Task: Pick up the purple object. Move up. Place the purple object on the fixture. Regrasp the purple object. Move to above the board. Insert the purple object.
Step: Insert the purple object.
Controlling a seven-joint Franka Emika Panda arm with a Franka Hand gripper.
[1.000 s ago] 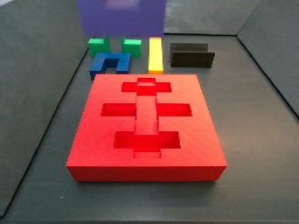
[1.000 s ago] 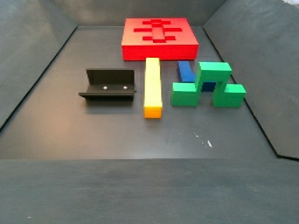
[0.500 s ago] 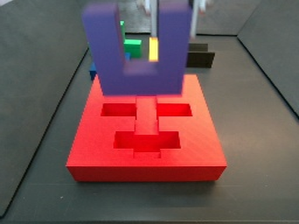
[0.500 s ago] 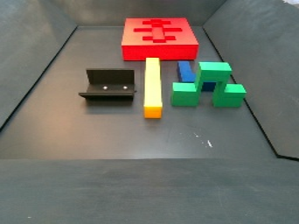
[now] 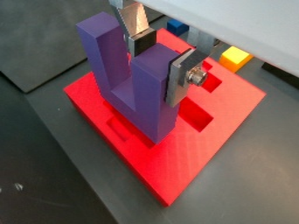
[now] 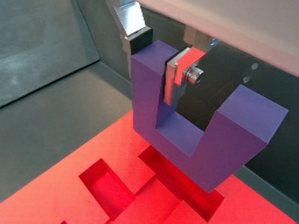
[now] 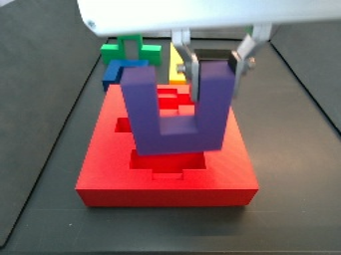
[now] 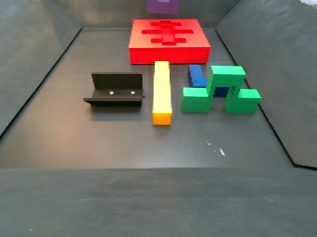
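My gripper [image 7: 213, 62] is shut on one prong of the dark purple U-shaped object [image 7: 173, 129], prongs up. It holds the object above the near end of the red board [image 7: 167, 181], over the cut-outs. Both wrist views show the gripper [image 5: 160, 59] [image 6: 162, 57] clamping the prong of the purple object [image 5: 138, 92] [image 6: 198, 131] above the board [image 5: 176, 166] [image 6: 100, 144]. In a side view only a sliver of the purple object [image 8: 162, 5] shows behind the board [image 8: 170, 39]. The black fixture [image 8: 114, 93] stands empty, left of the yellow bar.
A yellow bar [image 8: 161, 91], a blue U-shaped block [image 8: 197, 76] and green blocks [image 8: 221, 90] lie on the floor near the board. They also show behind it: green [image 7: 130, 47], blue [image 7: 130, 72], yellow [image 7: 177, 70]. Dark walls enclose the floor.
The gripper has carried the purple object from high at the far end down and forward, so it now hangs over the board's near end.
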